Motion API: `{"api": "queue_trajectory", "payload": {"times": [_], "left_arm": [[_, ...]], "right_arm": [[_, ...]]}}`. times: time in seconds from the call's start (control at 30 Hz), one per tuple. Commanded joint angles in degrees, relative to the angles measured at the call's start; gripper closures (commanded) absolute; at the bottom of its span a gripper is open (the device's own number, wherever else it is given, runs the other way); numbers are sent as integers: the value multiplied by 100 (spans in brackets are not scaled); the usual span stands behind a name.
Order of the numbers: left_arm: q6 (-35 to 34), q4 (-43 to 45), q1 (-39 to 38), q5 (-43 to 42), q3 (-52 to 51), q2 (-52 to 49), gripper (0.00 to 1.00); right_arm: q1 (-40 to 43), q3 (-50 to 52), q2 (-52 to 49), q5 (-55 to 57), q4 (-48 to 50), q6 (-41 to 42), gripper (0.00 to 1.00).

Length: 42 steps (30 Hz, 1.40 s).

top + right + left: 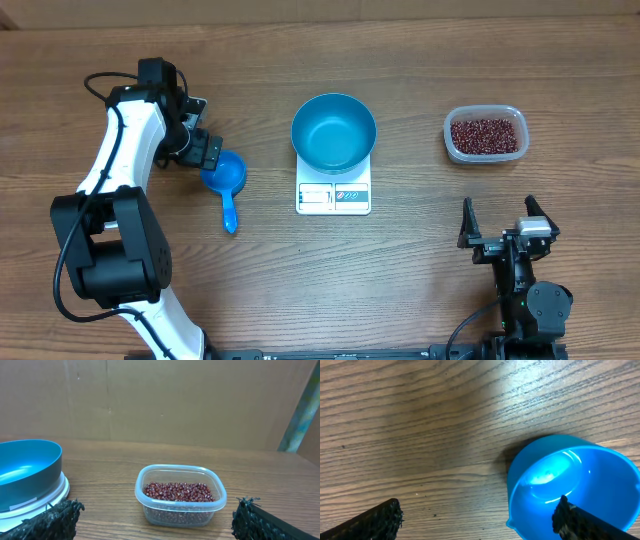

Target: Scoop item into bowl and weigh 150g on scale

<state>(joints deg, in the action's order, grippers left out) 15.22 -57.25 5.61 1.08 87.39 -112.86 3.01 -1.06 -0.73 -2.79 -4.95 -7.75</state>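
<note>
Looks like the very start of the job, nothing scooped yet. The round deep blue bowl (pixel 334 130) sits on the flat white square kitchen scale (pixel 333 197) in the middle of the wooden tabletop (pixel 400 290), and as far as I can see the bowl is empty. The scale's display is too small for me to read. All the small dark red-brown beans (pixel 486 134) are in the clear rounded-rectangular plastic tub (pixel 487 159), well off to the right of the scale, and I don't see any spilled around it.

The small blue plastic scoop (pixel 224 174) lies on the tabletop to the left of the scale, with its cup end away from the robot and its handle pointing back toward it. The left gripper (pixel 203 150) is right at the cup end with its jaws spread wide, not holding anything. In the left wrist view one finger is over the cup's rim and the other is out over bare wood. My guess is it's lining up a grab, but I can't tell if it's touching. The right gripper (pixel 498 215) hangs nearer the robot's side of the tabletop than the tub, also wide open and empty.

What's left, by my reckoning: grab the scoop, carry beans from tub to bowl in trips, and watch the scale until it hits the target weight.
</note>
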Motion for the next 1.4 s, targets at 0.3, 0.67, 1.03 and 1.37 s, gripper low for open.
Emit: {"api": "queue_trajectory", "payload": {"times": [0.3, 0.67, 1.03, 1.37], "left_arm": [[92, 79, -7, -116, 146, -125, 1], [90, 361, -7, -306, -94, -125, 0], [92, 444, -7, -304, -286, -125, 0], [90, 654, -7, -306, -647, -125, 0]], "right_arm": [[17, 59, 57, -31, 31, -24, 0], [17, 59, 57, -31, 31, -24, 0], [17, 59, 57, -31, 31, -24, 0], [17, 59, 57, -31, 31, -24, 0]]}}
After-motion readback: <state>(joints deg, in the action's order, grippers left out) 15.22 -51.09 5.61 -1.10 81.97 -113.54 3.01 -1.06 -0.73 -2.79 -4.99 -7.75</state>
